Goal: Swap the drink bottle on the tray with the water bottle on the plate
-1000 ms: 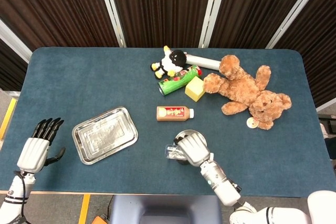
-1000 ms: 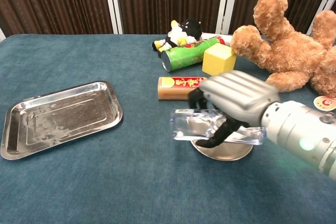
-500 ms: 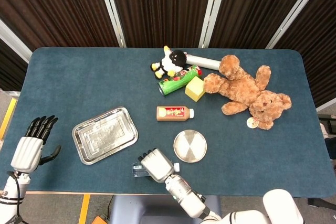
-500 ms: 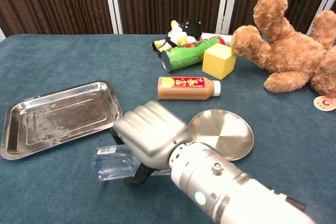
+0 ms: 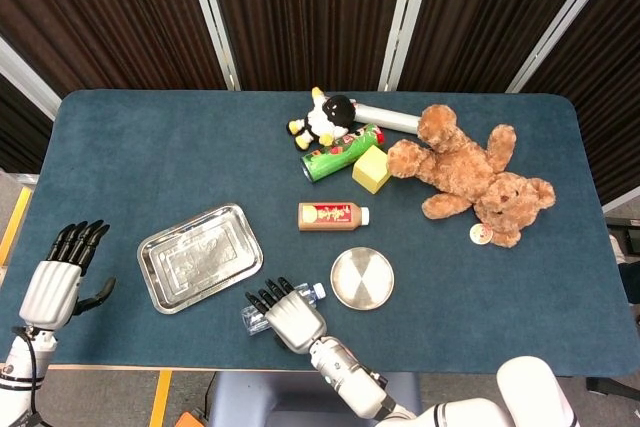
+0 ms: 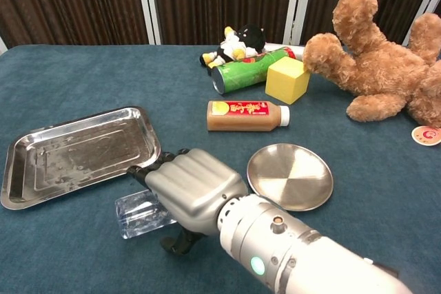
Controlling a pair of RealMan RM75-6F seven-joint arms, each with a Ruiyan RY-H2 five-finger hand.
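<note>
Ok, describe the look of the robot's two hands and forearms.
Both hands have silver-grey ribbed backs and black fingers. The right hand joins a thick, glossy silver-white cylindrical forearm with a small glowing green light and a round fastener. The left hand has a slimmer white wrist with a thin cable.

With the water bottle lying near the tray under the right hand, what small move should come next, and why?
Probably lift the right hand straight up off the water bottle. The bottle lies on the table between the tray and the plate, both bare, and the fingers look spread over it rather than closed. The drink bottle lies on the table beyond the plate.
</note>
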